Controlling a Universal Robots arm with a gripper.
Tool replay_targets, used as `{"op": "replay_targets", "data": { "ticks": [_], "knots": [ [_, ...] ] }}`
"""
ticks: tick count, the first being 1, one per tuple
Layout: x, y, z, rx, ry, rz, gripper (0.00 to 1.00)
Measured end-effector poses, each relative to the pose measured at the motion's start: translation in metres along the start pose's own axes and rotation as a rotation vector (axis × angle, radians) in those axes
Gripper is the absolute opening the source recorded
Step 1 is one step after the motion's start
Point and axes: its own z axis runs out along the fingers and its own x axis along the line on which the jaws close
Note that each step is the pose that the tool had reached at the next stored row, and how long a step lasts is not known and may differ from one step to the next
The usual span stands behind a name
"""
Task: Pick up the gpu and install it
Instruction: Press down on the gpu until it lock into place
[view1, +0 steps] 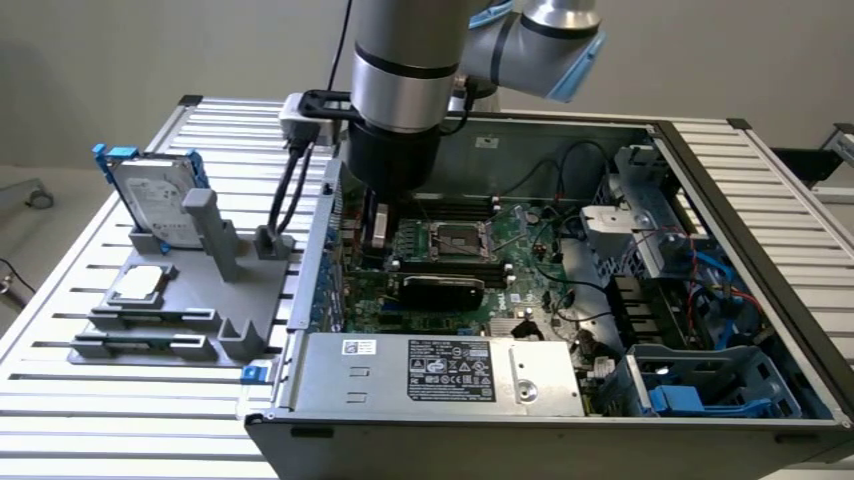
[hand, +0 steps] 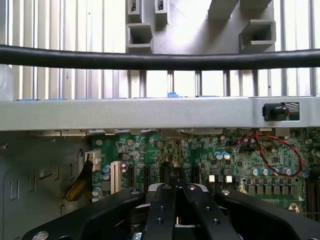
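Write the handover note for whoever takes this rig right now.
Hand: shut, low inside the open computer case, just above the motherboard's expansion slots by the rear wall.
Gpu: cannot tell whether it is pinched between the fingers.
Grey parts holder outside the case: hard drive and square chip sit in it.
Done: hand is at the slots.
Left: no seated gpu confirmed.

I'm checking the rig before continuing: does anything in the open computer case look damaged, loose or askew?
Nothing stands out. The green motherboard looks intact, and the silver hard drive with blue rails stands on edge in its grey holder.
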Motion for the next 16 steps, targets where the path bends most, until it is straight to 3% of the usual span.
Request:
{"op": "replay_targets", "data": {
  "ticks": [16],
  "knots": [
    [0.0004,0.0067,-0.0065,-0.046,0.0055,-0.002,0.11]
  ]
}}
